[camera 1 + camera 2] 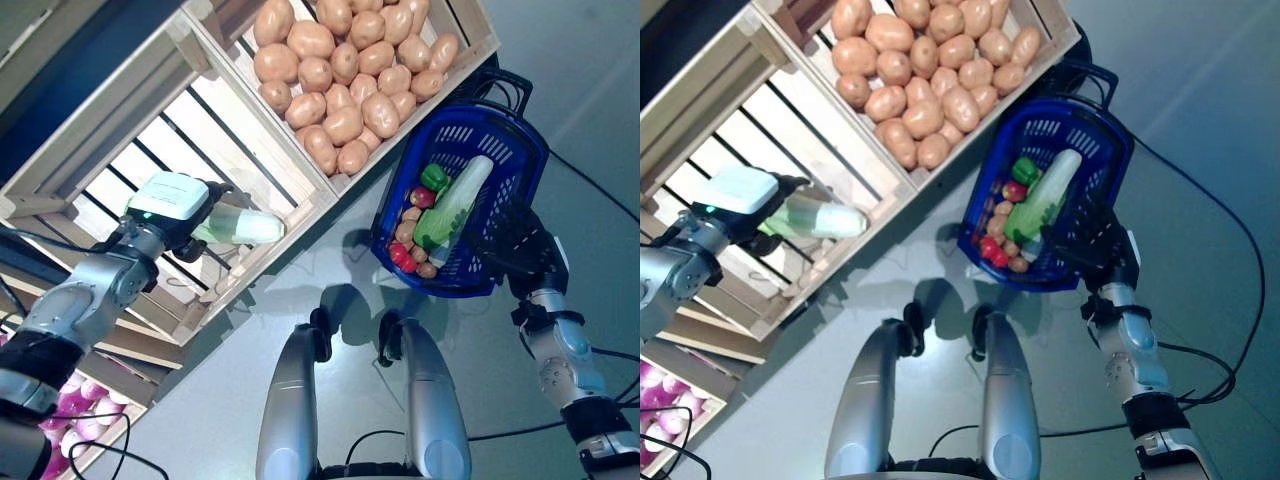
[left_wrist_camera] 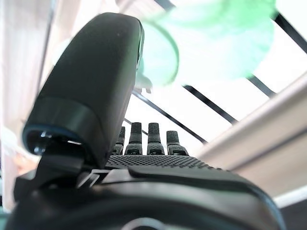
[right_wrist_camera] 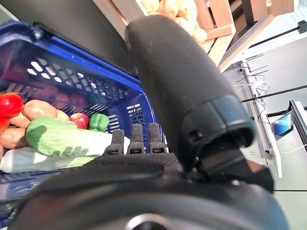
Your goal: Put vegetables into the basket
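My left hand (image 1: 188,243) is open by a pale green and white cabbage (image 1: 242,227), at the front edge of an empty slatted crate (image 1: 200,130). In the left wrist view the cabbage (image 2: 211,43) shows past the thumb (image 2: 91,81). To the right, my right hand (image 1: 520,245) is open by the rim of a blue plastic basket (image 1: 455,135). Inside the basket lie another long cabbage (image 1: 455,205), a green pepper (image 1: 433,177), red vegetables (image 1: 400,255) and small potatoes (image 1: 407,232).
A wooden crate full of potatoes (image 1: 340,70) sits at the top, between the empty crate and the basket. Purple onions (image 1: 70,400) fill a box at the lower left. Grey floor (image 1: 560,60) spreads around the basket.
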### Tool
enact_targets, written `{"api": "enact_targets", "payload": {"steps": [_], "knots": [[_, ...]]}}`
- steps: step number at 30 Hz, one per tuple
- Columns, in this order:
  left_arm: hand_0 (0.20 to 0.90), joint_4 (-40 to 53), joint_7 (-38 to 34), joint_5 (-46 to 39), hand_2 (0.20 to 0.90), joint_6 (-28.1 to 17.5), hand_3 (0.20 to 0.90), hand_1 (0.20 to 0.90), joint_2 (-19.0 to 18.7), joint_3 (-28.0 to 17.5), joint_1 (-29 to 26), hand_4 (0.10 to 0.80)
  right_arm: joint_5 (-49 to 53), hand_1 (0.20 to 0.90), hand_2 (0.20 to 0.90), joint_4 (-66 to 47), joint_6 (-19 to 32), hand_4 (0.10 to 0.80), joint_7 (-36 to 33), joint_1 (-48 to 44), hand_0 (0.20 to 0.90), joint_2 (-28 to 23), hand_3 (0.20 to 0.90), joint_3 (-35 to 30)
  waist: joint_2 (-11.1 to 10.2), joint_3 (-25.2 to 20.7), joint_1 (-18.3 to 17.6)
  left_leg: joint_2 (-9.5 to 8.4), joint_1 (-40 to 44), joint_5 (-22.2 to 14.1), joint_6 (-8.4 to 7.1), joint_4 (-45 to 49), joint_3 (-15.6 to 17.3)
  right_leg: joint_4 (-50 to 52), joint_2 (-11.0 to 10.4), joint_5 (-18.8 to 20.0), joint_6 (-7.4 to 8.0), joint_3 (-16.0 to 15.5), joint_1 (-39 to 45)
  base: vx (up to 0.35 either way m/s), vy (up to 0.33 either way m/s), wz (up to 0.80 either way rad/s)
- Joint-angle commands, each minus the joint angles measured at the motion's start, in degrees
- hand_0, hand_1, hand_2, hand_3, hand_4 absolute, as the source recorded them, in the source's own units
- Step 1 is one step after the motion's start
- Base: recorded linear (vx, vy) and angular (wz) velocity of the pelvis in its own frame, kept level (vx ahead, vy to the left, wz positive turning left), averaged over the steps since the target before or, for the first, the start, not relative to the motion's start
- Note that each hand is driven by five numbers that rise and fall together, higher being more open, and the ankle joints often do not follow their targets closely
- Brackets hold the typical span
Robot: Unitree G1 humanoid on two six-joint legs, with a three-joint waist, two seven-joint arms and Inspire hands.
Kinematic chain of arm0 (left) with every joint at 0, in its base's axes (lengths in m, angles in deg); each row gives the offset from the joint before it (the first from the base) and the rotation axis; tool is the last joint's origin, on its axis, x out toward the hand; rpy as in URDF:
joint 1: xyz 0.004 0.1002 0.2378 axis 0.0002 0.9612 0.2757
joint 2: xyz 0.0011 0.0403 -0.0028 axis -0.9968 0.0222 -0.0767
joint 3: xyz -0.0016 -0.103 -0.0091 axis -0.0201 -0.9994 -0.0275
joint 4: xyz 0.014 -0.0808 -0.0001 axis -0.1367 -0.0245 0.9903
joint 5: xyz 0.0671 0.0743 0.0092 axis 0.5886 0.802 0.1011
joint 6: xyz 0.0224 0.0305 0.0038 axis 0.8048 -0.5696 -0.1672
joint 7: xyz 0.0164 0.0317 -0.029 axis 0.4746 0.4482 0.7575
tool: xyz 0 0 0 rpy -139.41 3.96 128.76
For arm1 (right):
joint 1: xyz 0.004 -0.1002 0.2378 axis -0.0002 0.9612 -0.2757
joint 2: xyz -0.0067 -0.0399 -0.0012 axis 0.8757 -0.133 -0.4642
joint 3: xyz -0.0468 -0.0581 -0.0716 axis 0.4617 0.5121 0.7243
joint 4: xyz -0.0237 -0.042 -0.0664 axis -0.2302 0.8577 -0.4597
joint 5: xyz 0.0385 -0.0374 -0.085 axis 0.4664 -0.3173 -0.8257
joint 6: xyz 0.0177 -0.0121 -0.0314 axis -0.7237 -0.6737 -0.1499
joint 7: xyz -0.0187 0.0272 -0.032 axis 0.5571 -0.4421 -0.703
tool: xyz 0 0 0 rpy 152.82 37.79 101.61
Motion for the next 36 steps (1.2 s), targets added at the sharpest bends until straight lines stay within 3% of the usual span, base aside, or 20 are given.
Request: {"api": "enact_targets", "payload": {"steps": [1, 13, 24, 36], "knots": [[0.9, 4.4, -6.2, 2.9, 0.9, 2.1, 0.9, 0.9, 0.1, -6.2, 1.1, 0.8, -2.7, 0.9, 0.9, -5.5, 5.7, 0.8, 2.8, 0.3, 0.9, -0.4, 0.9, -6.3, 0.1, -3.8, 1.3, -0.57, 5.0, 0.7, 1.57, -6.7, 1.6, -9.3, -0.8, 7.9, -0.17, -0.6, 4.3, 0.023, -0.031, 0.09], [0.9, 8.6, -7.2, 6.0, 0.9, 3.6, 0.9, 0.9, 4.0, -9.4, 6.0, 0.8, -3.9, 0.9, 0.9, -5.6, 5.5, 0.8, 2.3, 1.3, 0.9, 1.6, 0.9, -7.0, -0.3, -3.3, 2.0, -1.07, 6.2, 1.2, 1.62, -7.1, 1.0, -10.3, -0.6, 8.0, -0.83, -1.9, 6.5, 0.011, -0.015, 0.02], [0.9, 4.5, -6.8, 1.6, 0.9, 6.2, 0.9, 0.9, 6.0, -3.1, 2.7, 0.8, -2.9, 0.9, 0.9, -4.6, 5.4, 0.8, 1.9, 0.1, 0.9, 1.4, 0.9, -5.8, -0.6, -1.3, 1.3, -0.67, 4.9, 1.0, 1.97, -5.2, 1.6, -9.3, 0.0, 8.6, -0.64, -1.2, 5.3, 0.0, 0.0, 0.0], [0.9, -3.5, -3.4, -8.4, 0.9, 8.4, 0.9, 0.9, 12.2, 2.6, -2.9, 0.8, -3.7, 0.9, 0.9, -4.0, 4.4, 0.8, 1.0, -2.9, 0.9, 2.0, 0.9, -4.2, -1.4, -0.3, 0.8, -0.56, 3.3, 1.3, 2.33, -4.9, 1.7, -9.5, 0.9, 9.6, -0.07, -0.4, 3.5, -0.006, 0.004, -0.01]]}}
